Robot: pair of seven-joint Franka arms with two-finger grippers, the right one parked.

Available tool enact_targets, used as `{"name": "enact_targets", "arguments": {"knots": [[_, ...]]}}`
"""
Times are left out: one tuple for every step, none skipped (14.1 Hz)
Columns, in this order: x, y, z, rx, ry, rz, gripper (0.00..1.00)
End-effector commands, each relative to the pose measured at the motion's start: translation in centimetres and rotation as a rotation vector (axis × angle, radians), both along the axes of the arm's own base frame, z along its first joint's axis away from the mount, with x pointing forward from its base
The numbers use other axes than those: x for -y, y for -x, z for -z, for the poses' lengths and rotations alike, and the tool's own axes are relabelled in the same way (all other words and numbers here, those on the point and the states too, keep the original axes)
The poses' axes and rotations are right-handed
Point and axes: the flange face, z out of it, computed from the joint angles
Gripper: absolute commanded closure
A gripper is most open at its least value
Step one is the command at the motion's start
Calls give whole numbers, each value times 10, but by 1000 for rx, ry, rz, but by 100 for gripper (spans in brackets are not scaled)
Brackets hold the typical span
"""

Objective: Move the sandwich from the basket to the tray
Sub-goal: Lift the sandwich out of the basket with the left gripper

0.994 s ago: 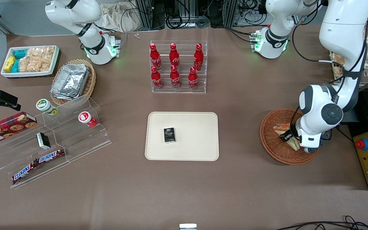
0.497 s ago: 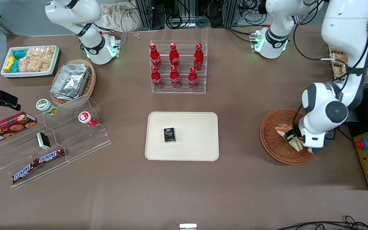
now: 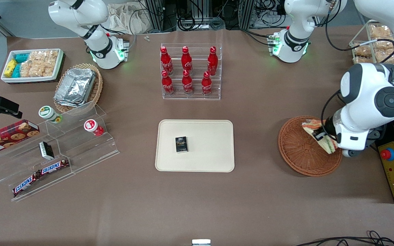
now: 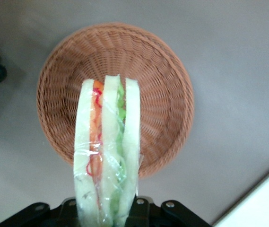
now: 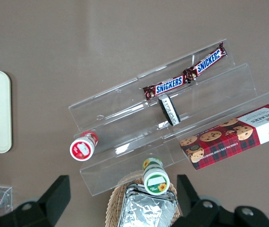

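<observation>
The sandwich (image 3: 315, 131), a clear-wrapped white-bread wedge with orange and green filling, hangs above the edge of the round reddish-brown basket (image 3: 299, 150). My gripper (image 3: 324, 137) is shut on it. In the left wrist view the sandwich (image 4: 107, 151) stands on end between the black fingers (image 4: 146, 213), with the basket (image 4: 167, 85) well below it and holding nothing. The cream tray (image 3: 210, 136) lies at the table's middle, toward the parked arm from the basket; one corner of the tray (image 4: 266, 203) shows in the wrist view.
A small black box (image 3: 181, 144) lies on the tray. A clear rack of red bottles (image 3: 190, 71) stands farther from the camera than the tray. A yellow box with a red stop button (image 3: 393, 167) sits beside the basket. A clear stepped stand (image 3: 56, 150) holds snacks.
The gripper has risen out of the basket with the sandwich in it and shifted toward the working arm's end of the table. The basket is left bare.
</observation>
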Motion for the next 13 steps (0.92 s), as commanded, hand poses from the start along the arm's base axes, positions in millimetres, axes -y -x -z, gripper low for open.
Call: {"name": "enact_targets", "arguments": {"knots": [[37,0,-29,-33,21,109,73],[51,2,-36,-38,27,146,73],[67,5,-40,-33,35,183,73],[84,6,-43,-21,46,213,75],[100,7,-44,-15,56,239,76],[119,10,-47,-8,66,272,76],[134,13,-44,-11,74,305,76],[149,17,-45,2,87,339,76],[163,20,-45,17,101,362,77],[178,24,-43,21,112,386,80],[192,29,-37,12,122,411,84],[203,31,-32,12,134,421,88],[218,35,-28,21,147,439,93]]}}
